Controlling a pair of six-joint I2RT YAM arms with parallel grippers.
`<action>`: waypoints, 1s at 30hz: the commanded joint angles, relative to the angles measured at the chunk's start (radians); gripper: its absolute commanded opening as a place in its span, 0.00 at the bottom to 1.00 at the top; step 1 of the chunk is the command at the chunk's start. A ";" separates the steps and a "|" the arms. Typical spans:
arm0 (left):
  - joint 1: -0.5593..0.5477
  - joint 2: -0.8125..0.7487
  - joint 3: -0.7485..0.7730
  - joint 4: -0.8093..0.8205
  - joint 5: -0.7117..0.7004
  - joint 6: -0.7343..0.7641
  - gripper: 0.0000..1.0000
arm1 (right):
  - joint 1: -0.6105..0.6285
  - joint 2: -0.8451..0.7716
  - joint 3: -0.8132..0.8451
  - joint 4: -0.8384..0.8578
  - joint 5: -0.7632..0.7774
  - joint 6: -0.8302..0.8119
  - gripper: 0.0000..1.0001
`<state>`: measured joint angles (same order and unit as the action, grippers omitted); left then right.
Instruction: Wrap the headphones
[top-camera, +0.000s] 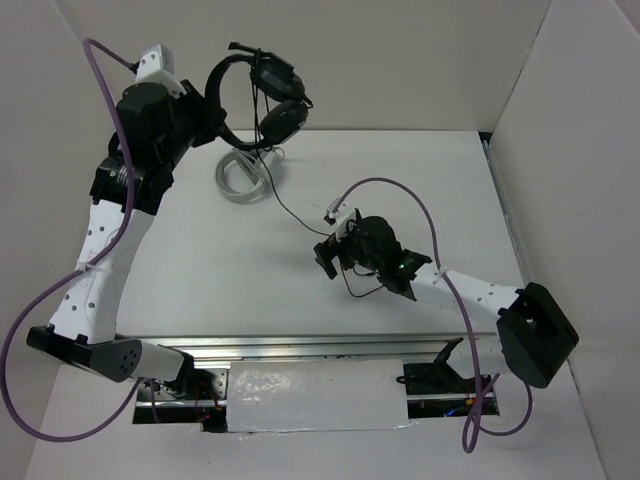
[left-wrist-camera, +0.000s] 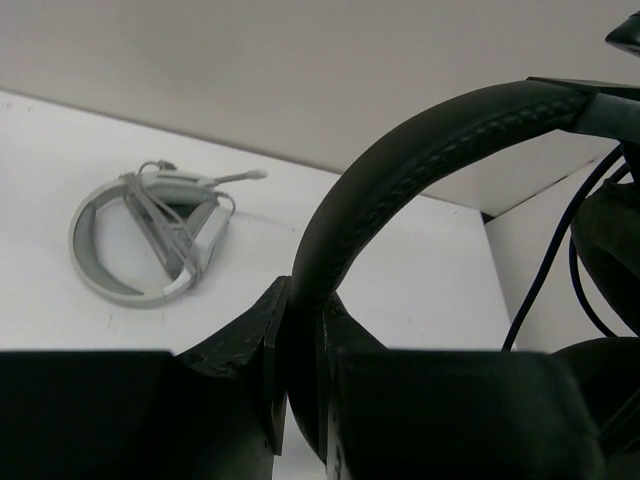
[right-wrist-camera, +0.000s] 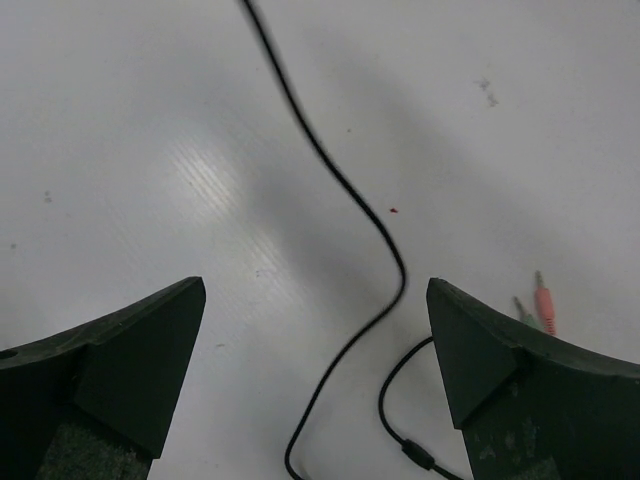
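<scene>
My left gripper (top-camera: 205, 110) is shut on the headband of the black headphones (top-camera: 262, 95) and holds them up at the back of the table, above the grey-white headset (top-camera: 243, 178). In the left wrist view the headband (left-wrist-camera: 420, 160) runs between my shut jaws and the earcups hang at the right edge. The thin black cable (top-camera: 290, 212) trails from the earcups across the table to my right gripper (top-camera: 334, 257). My right gripper (right-wrist-camera: 316, 300) is open well above the table, with the cable (right-wrist-camera: 345, 190) lying between its fingers and the pink and green plugs (right-wrist-camera: 540, 300) beside it.
The grey-white headset lies flat on the table below the headphones. White walls close the table at the back and right. A metal rail (top-camera: 300, 350) runs along the near edge between the arm bases.
</scene>
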<state>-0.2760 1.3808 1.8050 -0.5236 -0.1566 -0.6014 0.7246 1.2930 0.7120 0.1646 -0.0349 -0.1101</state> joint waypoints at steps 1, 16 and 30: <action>0.014 0.026 0.091 0.016 0.066 0.009 0.00 | 0.038 0.067 0.017 0.027 -0.047 0.056 1.00; 0.116 0.061 0.226 -0.021 0.147 0.022 0.00 | 0.101 0.168 -0.038 0.070 0.044 0.244 0.99; 0.162 0.063 0.221 -0.006 0.189 0.008 0.00 | 0.172 -0.232 -0.219 0.044 0.170 0.293 1.00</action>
<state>-0.1226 1.4582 1.9835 -0.6140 0.0010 -0.5758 0.9440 1.0504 0.5335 0.1932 0.0719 0.1406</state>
